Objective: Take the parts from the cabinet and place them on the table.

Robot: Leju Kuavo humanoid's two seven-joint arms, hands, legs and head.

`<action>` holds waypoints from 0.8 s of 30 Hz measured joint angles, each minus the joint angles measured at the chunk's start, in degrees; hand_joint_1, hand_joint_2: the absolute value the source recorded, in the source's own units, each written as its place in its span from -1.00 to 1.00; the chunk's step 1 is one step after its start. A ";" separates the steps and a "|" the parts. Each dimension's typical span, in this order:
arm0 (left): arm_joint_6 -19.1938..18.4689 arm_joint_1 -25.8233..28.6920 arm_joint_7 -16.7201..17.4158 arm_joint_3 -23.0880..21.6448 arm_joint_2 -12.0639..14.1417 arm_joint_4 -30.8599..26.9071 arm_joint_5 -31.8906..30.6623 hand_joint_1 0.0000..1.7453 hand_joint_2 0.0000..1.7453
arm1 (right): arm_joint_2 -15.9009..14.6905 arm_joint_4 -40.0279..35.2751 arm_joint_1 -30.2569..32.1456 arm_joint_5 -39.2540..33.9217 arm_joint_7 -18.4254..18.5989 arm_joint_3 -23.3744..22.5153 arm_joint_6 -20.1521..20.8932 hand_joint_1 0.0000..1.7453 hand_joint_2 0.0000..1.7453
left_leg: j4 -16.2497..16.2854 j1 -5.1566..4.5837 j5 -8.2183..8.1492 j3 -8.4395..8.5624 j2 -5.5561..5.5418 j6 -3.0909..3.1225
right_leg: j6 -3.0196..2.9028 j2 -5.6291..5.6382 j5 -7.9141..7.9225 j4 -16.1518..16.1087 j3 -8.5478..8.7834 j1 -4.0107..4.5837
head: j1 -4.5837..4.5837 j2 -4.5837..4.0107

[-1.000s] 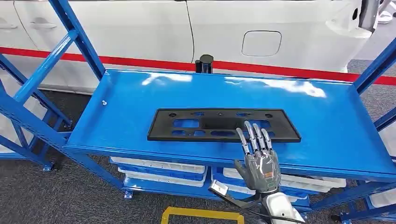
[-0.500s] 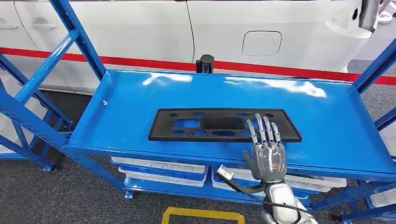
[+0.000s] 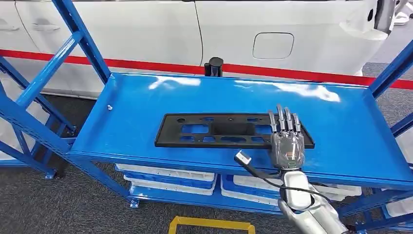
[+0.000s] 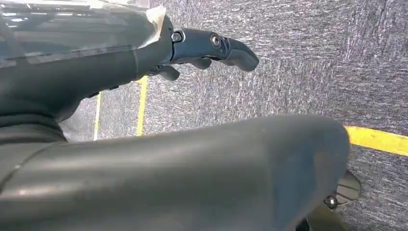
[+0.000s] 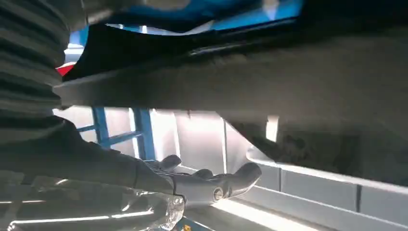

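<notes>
On blue shelf [image 3: 146,105], centre: black part [image 3: 214,130] lying flat | R hand [image 3: 287,141] at its 3 o'clock end, fingers straight, spread, nothing gripped; step: reach | next: close on edge, lift; L hand [image 4: 211,48] holds nothing

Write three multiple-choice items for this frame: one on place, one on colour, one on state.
1. Where does the black plastic panel lie?
A. on the blue shelf's top deck
B. in a white bin
C. on the floor

2. What colour is the shelf?
A. grey
B. blue
C. yellow

3. How is the right hand?
A. clutching a white bin
B. closed in a fist
C. fingers straight, over the panel's right end

Key: 1 A, the panel lies flat on the top deck. 2 B, deck and frame are blue. 3 C, the head view shows extended fingers across the panel, nothing lifted.
</notes>
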 joint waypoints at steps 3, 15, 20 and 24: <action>-0.02 0.00 -0.15 -0.15 0.02 0.00 -0.02 -1.00 -1.00 | 0.59 3.43 -0.82 0.02 -1.53 -1.90 -0.42 0.96 1.00 | 0.00 0.00 0.00 0.05 0.02 0.00 | 0.00 0.01 0.00 0.00 0.04 0.00 | 0.00 0.00; -0.72 -0.01 -1.18 -1.27 0.26 0.00 -0.20 -1.00 -1.00 | 1.83 7.78 -1.20 0.20 -0.65 -6.33 -1.09 1.00 1.00 | 0.01 -0.01 -0.01 0.15 0.00 0.01 | 0.01 0.00 0.00 -0.01 0.14 0.00 | 0.00 0.00; -1.11 -0.01 -1.73 -1.66 0.39 0.00 -0.22 -1.00 -1.00 | 1.03 7.05 -1.16 0.48 0.85 -5.94 -1.09 1.00 1.00 | 0.00 -0.03 -0.01 0.24 0.00 0.01 | 0.01 0.00 -0.01 -0.01 0.23 0.00 | 0.00 0.00; -1.14 -0.01 -1.75 -1.81 0.46 0.00 -0.22 -1.00 1.00 | 0.59 6.75 -1.16 0.55 1.01 -5.79 -1.09 1.00 1.00 | 0.01 -0.04 -0.01 0.30 0.00 0.02 | 0.01 0.00 -0.01 -0.01 0.28 0.00 | 0.00 0.00</action>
